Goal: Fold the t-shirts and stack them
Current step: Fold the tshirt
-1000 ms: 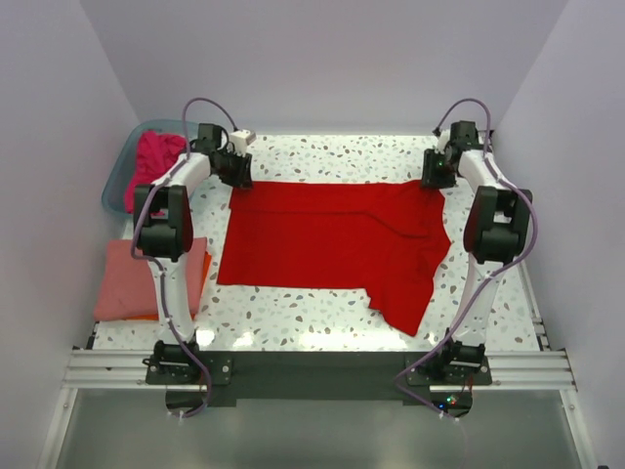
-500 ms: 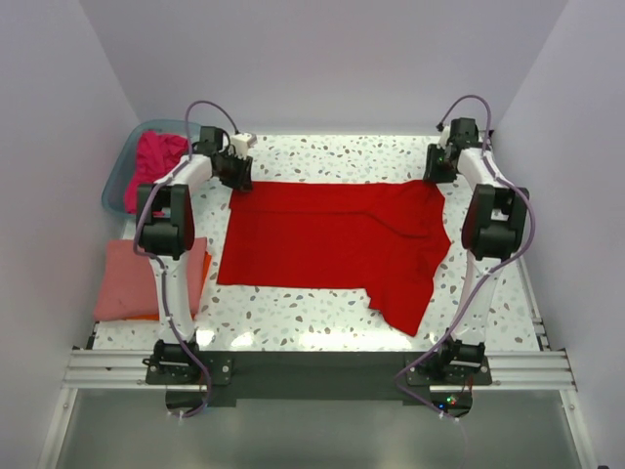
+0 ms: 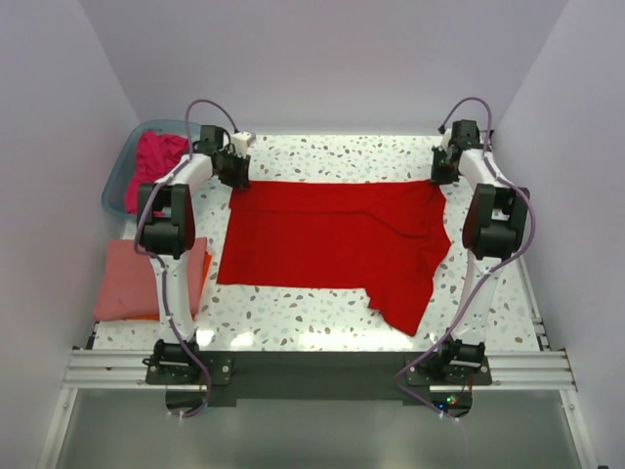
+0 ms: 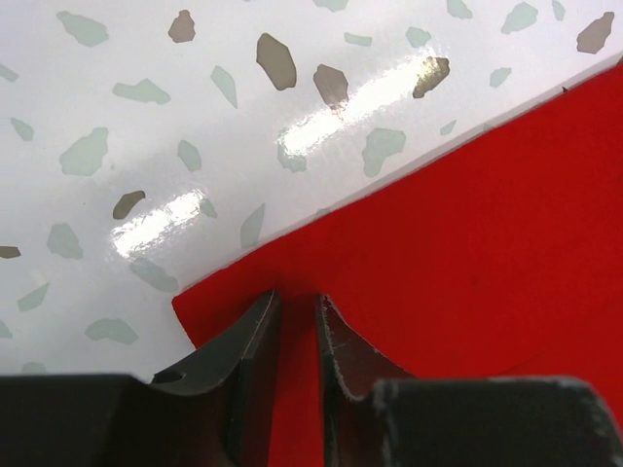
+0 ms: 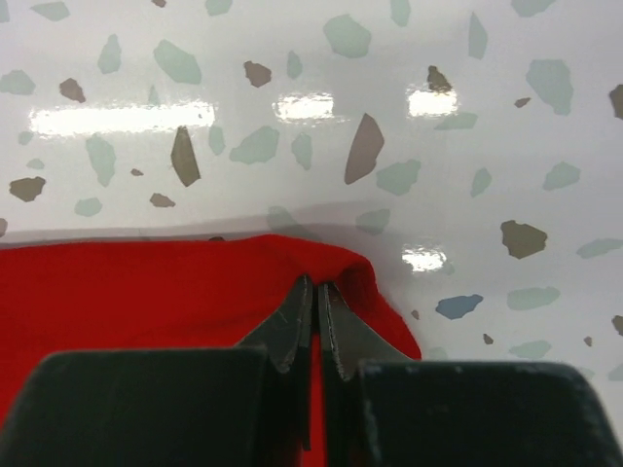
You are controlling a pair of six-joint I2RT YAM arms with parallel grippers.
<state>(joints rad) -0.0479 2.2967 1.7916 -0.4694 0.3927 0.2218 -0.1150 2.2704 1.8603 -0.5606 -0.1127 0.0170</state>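
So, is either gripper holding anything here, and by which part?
Only the right one holds the red t-shirt by its far edge: the left gripper is still part open at the far left corner, the right gripper pinches the far right corner.

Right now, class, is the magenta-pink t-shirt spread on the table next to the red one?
No, the magenta-pink t-shirt sits bunched inside the teal tub, apart from the red t-shirt.

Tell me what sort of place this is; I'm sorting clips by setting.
Probably a lab robot test cell, not a home: plain white walls box in a speckled terrazzo-look tabletop, white robot arms mount on an aluminium rail, and a bright red cloth t-shirt lies spread out.
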